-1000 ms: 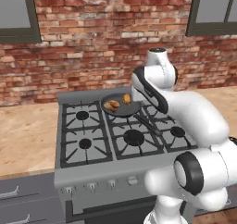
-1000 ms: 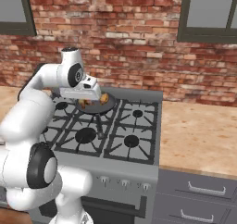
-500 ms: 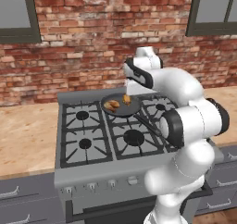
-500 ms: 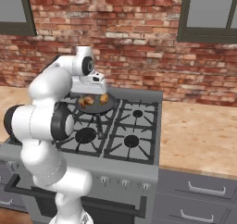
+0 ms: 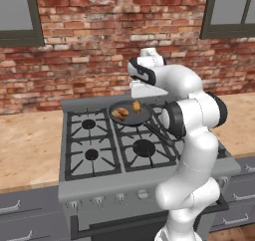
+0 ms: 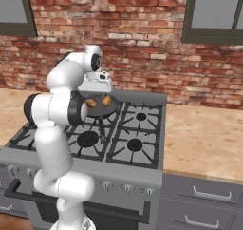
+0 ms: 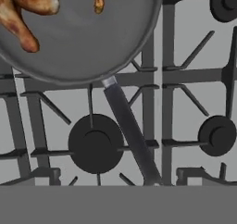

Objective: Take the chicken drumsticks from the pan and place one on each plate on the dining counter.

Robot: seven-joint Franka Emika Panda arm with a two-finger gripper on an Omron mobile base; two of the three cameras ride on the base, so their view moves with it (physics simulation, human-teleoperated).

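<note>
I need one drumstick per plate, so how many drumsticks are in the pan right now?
2. Both chicken drumsticks lie in the pan on the stove's back burner: one towards its left side, the other nearer its back right rim. Nothing appears hidden.

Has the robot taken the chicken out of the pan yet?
Not yet. Both chicken drumsticks lie in the pan on the stove, so nothing is done. The pincer holds nothing; the arm reaches over the pan. Left: lift each drumstick out and put one on each plate.
</note>
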